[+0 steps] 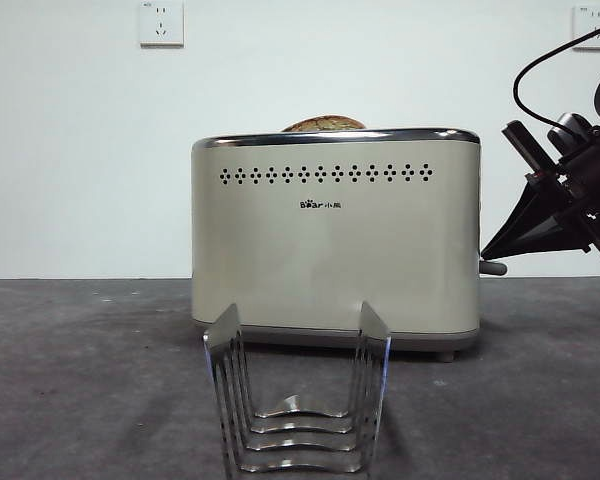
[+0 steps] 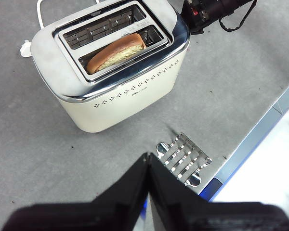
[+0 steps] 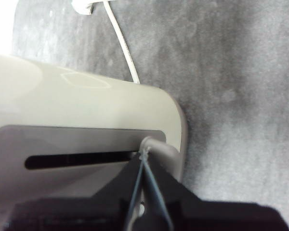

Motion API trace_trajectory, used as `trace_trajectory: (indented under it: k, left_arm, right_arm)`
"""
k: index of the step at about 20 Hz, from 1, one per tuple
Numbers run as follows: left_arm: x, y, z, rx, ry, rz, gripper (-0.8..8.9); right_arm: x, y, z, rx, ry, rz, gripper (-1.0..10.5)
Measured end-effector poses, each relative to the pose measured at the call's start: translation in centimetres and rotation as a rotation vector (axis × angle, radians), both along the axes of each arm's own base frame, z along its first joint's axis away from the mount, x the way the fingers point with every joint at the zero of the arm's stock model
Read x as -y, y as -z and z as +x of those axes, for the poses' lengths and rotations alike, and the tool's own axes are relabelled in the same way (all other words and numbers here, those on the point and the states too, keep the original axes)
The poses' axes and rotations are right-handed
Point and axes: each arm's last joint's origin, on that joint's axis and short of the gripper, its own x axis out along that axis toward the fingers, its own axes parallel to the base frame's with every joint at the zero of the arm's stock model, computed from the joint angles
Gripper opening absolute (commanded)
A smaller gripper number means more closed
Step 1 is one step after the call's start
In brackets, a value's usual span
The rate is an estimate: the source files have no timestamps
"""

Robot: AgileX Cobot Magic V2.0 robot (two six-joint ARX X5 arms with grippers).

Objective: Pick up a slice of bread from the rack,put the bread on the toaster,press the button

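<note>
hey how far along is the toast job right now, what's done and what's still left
Done: the slice of bread sits in a slot of the toaster, and the rack stands empty. In hand: the right end effector, jaws shut, has its tip on the button at the toaster's narrow side. The lever looks low in its slot, though I can't tell if it has latched. The left end effector waits shut above the table.

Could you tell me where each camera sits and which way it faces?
Front view: low at table height, looking across the rack at the toaster; the right pincer enters by the button.
Left wrist view: above, looking down at toaster, slice of bread, rack; left pincer shut.
Right wrist view: at the toaster's narrow side; pincer on button.
All share the toaster.
</note>
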Motion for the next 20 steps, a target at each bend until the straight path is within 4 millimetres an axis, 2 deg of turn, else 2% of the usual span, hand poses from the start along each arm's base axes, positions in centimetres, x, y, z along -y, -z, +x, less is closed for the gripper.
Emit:
trace_trajectory:
  k: [15, 20]
  left_arm:
    - [0.0, 0.0, 0.0, -0.003, -0.004, -0.003, -0.07]
    - [0.0, 0.0, 0.0, -0.002, -0.004, -0.003, -0.07]
  right_arm:
    - [0.1, -0.1, 0.0, 0.0, -0.007, 0.01, -0.1]
    - [0.1, -1.4, -0.3, -0.012, 0.005, 0.005, -0.1]
